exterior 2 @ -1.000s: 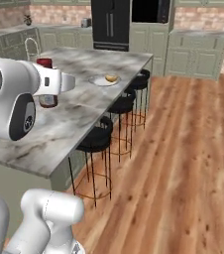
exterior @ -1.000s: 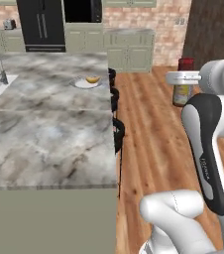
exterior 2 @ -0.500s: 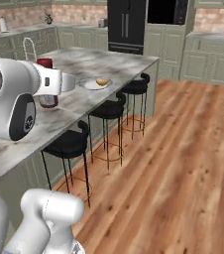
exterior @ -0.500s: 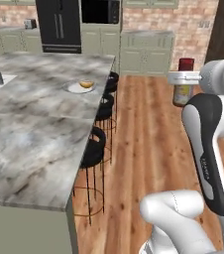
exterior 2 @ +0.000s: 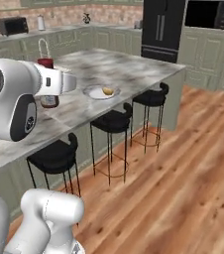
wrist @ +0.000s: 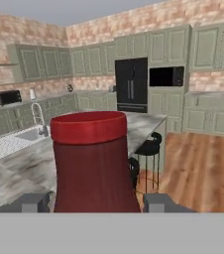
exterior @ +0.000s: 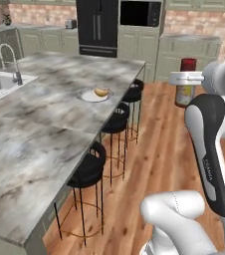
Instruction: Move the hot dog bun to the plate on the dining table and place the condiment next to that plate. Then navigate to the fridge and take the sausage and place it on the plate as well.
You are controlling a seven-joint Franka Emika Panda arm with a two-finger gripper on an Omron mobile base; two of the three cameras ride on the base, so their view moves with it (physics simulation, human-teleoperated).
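Status of the first step: complete, as judged from the present layout. The hot dog bun (exterior: 102,92) lies on the pale round plate (exterior: 88,96), and the plate rests on the marble desk (exterior: 45,119) near the edge that faces the black stools (exterior: 87,172). In the right base view the same bun (exterior 2: 108,91) sits inside the plate rim (exterior 2: 91,93).

Status of the second step: in progress. The pincer (wrist: 91,202) is closed on the condiment bottle (wrist: 92,163); in the hand view its two finger tips (wrist: 30,202) stand one on each side of the bottle's upper part, and the red cap points up. In the left base view the condiment bottle (exterior: 186,83) is carried in the air over the wooden floor (exterior: 154,149), well apart from the plate and off the desk. In the right base view the bottle (exterior 2: 47,83) is partly hidden behind the arm's white housing, so its offset from the desk edge cannot be read from that side.

Remaining work on this step: bring the bottle over the desk, set it upright beside the plate without touching the rim, then release it.

Status of the third step: not started. The black double-door fridge (exterior: 97,27) stands closed against the far wall, behind the desk. The sausage is presumably inside. Navigation to the fridge, retrieval and placement on the plate are all still outstanding.
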